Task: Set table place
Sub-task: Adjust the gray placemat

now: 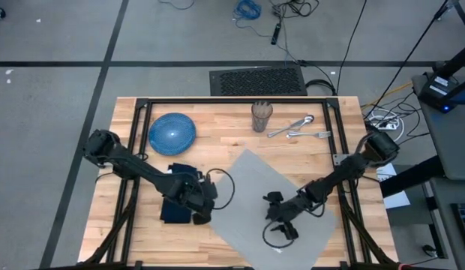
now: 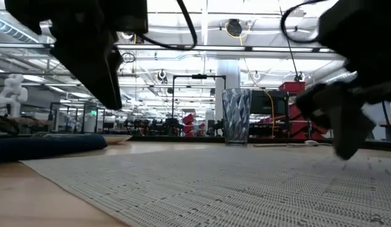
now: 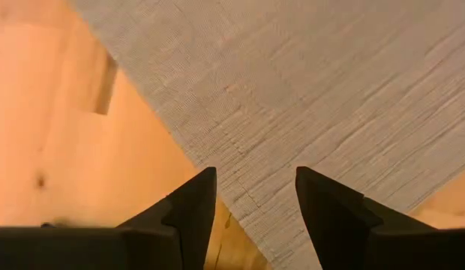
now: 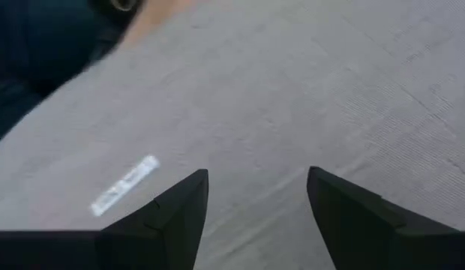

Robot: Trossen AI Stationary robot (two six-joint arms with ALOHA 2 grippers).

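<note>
the placemat (image 1: 281, 202) is laid on the table (image 1: 232, 131) at a skew – one corner is pointed toward the glass (image 1: 262, 117), so it is not yet squared to the table edge. that is judged to be why both arms are brought in over it: the mat is probably meant to be straightened or dragged into position before anything else is set on it.

the left gripper (image 1: 202, 201) is held low at the mat's left edge, beside the navy napkin (image 1: 176, 206); in the left wrist view its jaws are seen parted, nothing between them, w/ the mat's border running just under the fingertips (image 3: 195, 199) – a pose suited to pinching that edge. the right gripper (image 1: 281, 221) is held over the mat's near-right portion; its jaws are also spread wide & empty in the right wrist view, grey weave and a small white label (image 4: 126, 184) below them.

the rest is kept at the far side, well apart from the mat – blue plate (image 1: 172, 131) far-left, glass in the middle, cutlery (image 1: 296, 129) to its right – presumably staged there so the mat can be fixed first. whether either gripper is touching the fabric cannot be told.
</note>
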